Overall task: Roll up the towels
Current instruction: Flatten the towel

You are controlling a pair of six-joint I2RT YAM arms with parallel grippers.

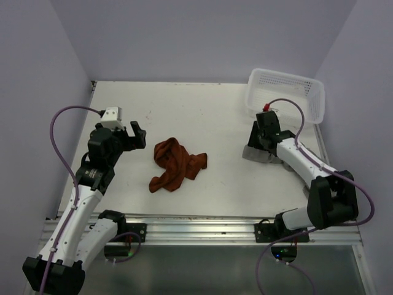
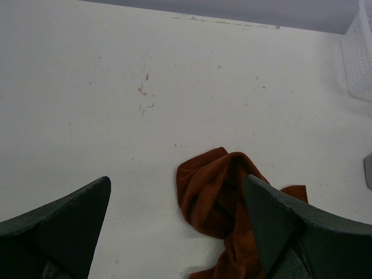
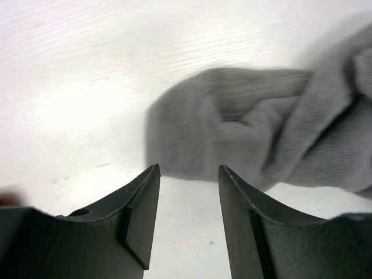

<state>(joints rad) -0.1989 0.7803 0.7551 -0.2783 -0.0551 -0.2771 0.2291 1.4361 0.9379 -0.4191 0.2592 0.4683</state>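
Rust-brown cloth towel (image 1: 177, 165) lies crumpled at centre; grey cloth towel (image 1: 252, 153) is bunched at middle right. Left gripper (image 1: 139, 135) gapes wide, empty. Right gripper (image 3: 189, 171) is half-parted, empty, its tips just short of the grey.

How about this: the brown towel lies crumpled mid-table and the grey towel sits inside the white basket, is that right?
Not quite. The top view shows the grey towel on the table near the white basket, not inside it. The brown towel does lie crumpled mid-table.
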